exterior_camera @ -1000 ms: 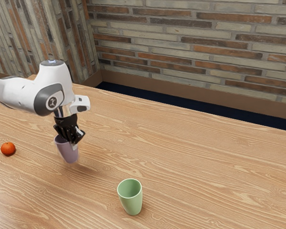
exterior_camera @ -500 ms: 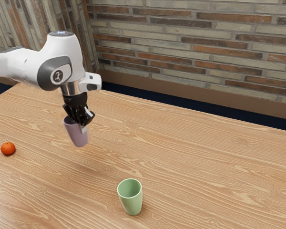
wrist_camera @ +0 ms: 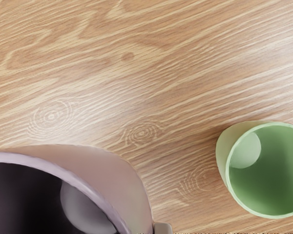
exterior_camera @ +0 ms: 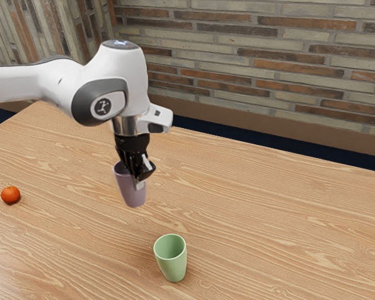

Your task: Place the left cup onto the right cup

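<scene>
A lilac cup (exterior_camera: 132,189) hangs in the air above the wooden table (exterior_camera: 262,206), slightly tilted, with my black gripper (exterior_camera: 137,172) shut on its rim. A green cup (exterior_camera: 170,257) stands upright on the table, below the held cup and toward the exterior view's right. In the wrist view the lilac cup (wrist_camera: 88,180) looms close under my hand, its dark inside showing, and the green cup (wrist_camera: 263,168) sits open-mouthed on the wood beside it.
A small orange (exterior_camera: 10,195) lies near the table's edge at the exterior view's left. A brick wall (exterior_camera: 269,56) runs behind the table, with a dark floor strip between them.
My arm has carried the lilac cup up off the table and toward the exterior view's right, closer to the green cup. The green cup and the orange have stayed still.
</scene>
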Tool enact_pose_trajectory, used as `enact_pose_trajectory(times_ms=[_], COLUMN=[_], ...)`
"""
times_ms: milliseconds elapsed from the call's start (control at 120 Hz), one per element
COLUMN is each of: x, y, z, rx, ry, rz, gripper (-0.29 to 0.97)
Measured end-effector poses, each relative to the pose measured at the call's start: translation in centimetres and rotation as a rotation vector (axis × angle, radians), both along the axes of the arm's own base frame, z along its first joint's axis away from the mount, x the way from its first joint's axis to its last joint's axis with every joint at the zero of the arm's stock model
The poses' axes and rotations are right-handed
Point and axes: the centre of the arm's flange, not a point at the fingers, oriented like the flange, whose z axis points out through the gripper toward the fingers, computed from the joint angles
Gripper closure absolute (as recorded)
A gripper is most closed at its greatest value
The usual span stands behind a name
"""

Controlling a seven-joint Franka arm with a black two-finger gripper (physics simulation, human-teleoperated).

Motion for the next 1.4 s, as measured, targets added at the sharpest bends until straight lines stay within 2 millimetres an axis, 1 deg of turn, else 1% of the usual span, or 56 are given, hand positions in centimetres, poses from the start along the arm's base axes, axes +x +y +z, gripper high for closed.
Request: enact_pose_trajectory(times_ms=[133, 233, 317, 450, 550, 633, 725, 908, 1150, 1400], x=[-1.5, -2.3, -3.0, -3.9, -4.6, -5.0, -5.1, -4.4, -4.3, -3.8], y=[-1.7, -3.0, -4.6, -6.5, -7.5, -7.6, -7.8, -7.8, -9.1, -9.6], z=[0.0, -0.6, -0.9, -1.2, -1.8, -2.6, -2.9, -3.6, -3.6, -4.7], rx=[0.000, 0.000, -0.002, -0.003, 0.001, 0.000, -0.002, -0.013, -0.019, -0.022], ry=[0.012, 0.031, 0.043, 0.054, 0.065, 0.080, 0.084, 0.086, 0.078, 0.085], rz=[-0.026, -0.045, -0.071, -0.104, -0.125, -0.125, -0.127, -0.124, -0.151, -0.164], gripper=[0.77, 0.76, 0.77, 0.76, 0.76, 0.76, 0.77, 0.76, 0.77, 0.76])
